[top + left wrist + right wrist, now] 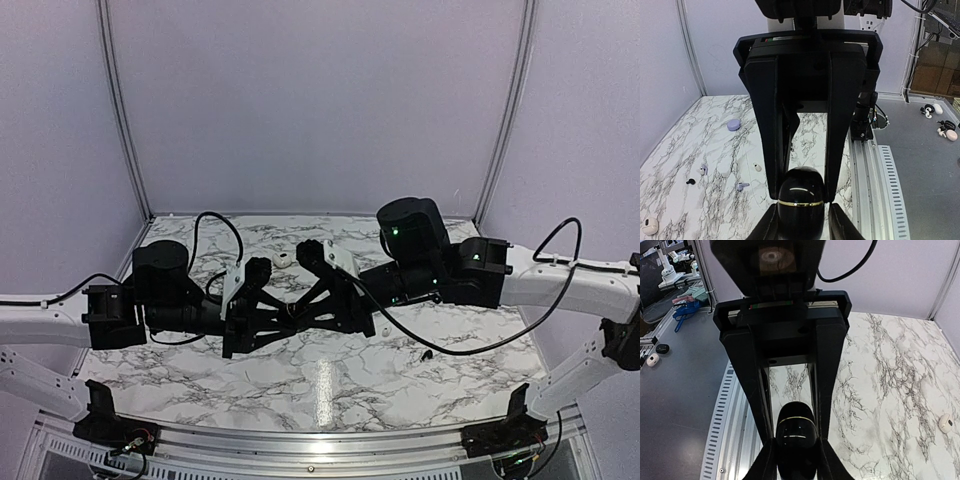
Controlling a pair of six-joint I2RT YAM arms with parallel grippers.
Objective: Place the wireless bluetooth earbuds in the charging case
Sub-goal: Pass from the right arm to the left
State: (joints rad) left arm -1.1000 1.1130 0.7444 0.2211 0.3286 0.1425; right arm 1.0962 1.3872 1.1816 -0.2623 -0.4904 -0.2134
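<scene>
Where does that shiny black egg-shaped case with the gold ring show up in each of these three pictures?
Left wrist: the black case sits bottom centre, flanked by dark fingers.
Right wrist: bottom centre again, between fingers.
Top external: it cannot be picked out. It is lost among the black fingers at the middle of the picture.
Shared landmark: the marble table, seen under the case in every view.

Note for you, surfaces only. The charging case [801,210] is smooth, glossy black plastic, ringed by a shiny gold-coloured band [801,203]. On the right gripper [802,194], the fingers [765,130] look matt black plastic. The table [250,390] has a smooth marble-print top with a sheen. The slotted rail [887,200] looks like pale bare metal.
</scene>
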